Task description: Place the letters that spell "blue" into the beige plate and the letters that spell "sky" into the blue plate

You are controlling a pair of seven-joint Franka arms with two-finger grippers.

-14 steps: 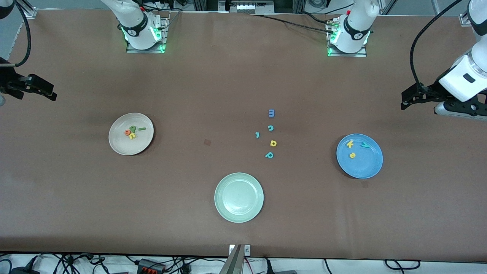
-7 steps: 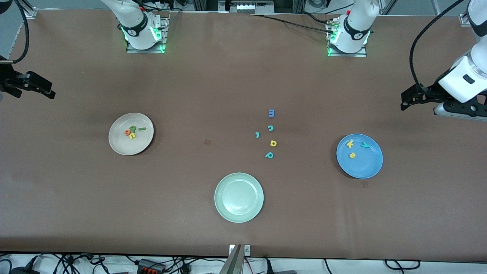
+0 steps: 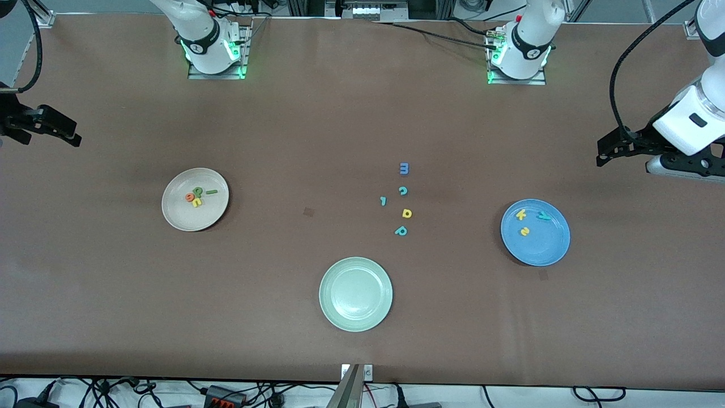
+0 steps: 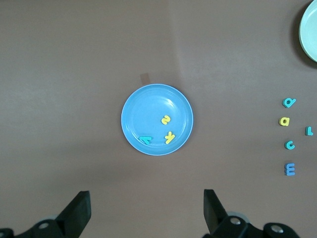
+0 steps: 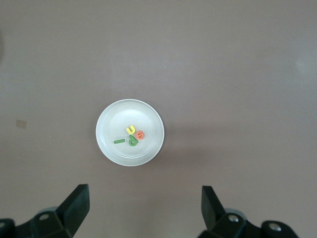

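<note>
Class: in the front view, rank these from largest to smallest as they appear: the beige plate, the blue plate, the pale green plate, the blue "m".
1. pale green plate
2. blue plate and beige plate: too alike to rank
3. blue "m"

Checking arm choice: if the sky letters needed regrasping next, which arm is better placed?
Left. The left gripper, fingers open, hangs nearest the blue plate, where the sky letters lie; the right gripper waits nearer the beige plate.
</note>
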